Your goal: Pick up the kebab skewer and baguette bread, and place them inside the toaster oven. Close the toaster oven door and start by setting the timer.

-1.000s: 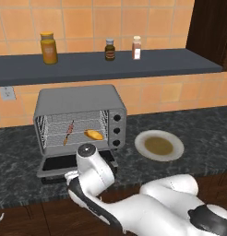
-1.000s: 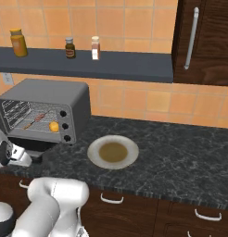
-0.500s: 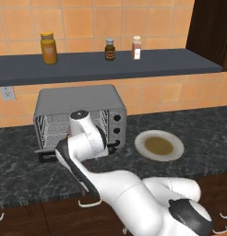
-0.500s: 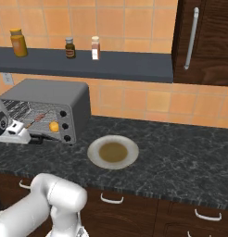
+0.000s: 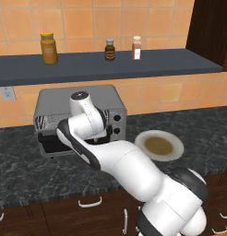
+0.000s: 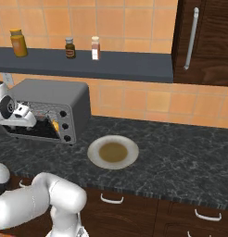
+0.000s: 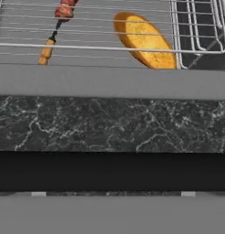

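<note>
Dark speckled stone counter [image 5: 23, 170] runs across the lower half of the left base view, dark wood drawers [image 6: 180, 217] with pale handles under it. Orange tile wall [image 5: 110, 20] behind, dark floating shelf [image 5: 134, 64] across the upper part carrying an amber jar [image 5: 48, 47], a small dark bottle [image 5: 110, 49] and a white shaker [image 5: 136, 47]. Dark wall cabinet [image 6: 206, 41] upper right of the right base view. Toaster oven [image 5: 110, 99] sits left of centre on the counter, arm in front of it. Empty tan plate [image 5: 159, 145] just right of the oven.

Toaster oven door [image 7: 109, 81] is partly raised, grey frame crossing the hand view. Behind it on the wire rack [image 7: 196, 27]: baguette bread [image 7: 144, 39] upper centre, kebab skewer [image 7: 57, 27] upper left, apart from each other.

Gripper [image 6: 30, 118] is at the oven front, left edge of the right base view; fingers too small, cannot tell if open or closed.
</note>
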Controlling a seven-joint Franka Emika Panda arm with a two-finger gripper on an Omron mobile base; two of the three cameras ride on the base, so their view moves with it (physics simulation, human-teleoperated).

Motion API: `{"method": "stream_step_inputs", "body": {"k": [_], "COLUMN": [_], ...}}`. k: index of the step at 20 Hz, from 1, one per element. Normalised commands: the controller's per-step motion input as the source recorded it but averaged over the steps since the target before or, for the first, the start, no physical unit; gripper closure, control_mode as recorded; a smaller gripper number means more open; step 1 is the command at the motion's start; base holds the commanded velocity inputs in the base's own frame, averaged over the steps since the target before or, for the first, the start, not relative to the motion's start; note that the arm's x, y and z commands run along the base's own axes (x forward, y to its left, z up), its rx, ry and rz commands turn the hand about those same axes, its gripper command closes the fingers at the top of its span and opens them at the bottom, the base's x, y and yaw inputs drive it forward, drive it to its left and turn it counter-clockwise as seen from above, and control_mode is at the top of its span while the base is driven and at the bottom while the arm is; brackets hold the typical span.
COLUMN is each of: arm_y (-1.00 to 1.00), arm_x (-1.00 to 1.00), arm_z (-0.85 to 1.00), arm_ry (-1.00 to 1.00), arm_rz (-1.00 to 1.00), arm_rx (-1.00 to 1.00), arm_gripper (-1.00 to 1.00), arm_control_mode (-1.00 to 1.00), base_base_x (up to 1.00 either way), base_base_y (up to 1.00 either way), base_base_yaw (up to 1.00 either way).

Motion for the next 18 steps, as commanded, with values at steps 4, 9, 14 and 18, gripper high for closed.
{"method": "stream_step_inputs", "body": {"k": [4,9,14,18], "arm_y": [-0.15,-0.1,-0.13,-0.18], "arm_x": [0.67,0.7,0.7,0.28], "arm_z": [0.0,-0.04,-0.13,-0.21], "arm_ry": [-0.23,-0.24,-0.19,-0.12], "arm_rz": [0.0,0.0,0.0,0.0], "arm_rx": [0.04,0.03,0.02,0.02], "arm_gripper": [-1.0,-1.0,-1.0,-1.0], "arm_control_mode": [-1.0,-1.0,-1.0,-1.0], "base_base_x": [0.0,0.0,0.0,0.0], "base_base_y": [0.0,0.0,0.0,0.0], "base_base_yaw": [0.0,0.0,0.0,0.0]}}
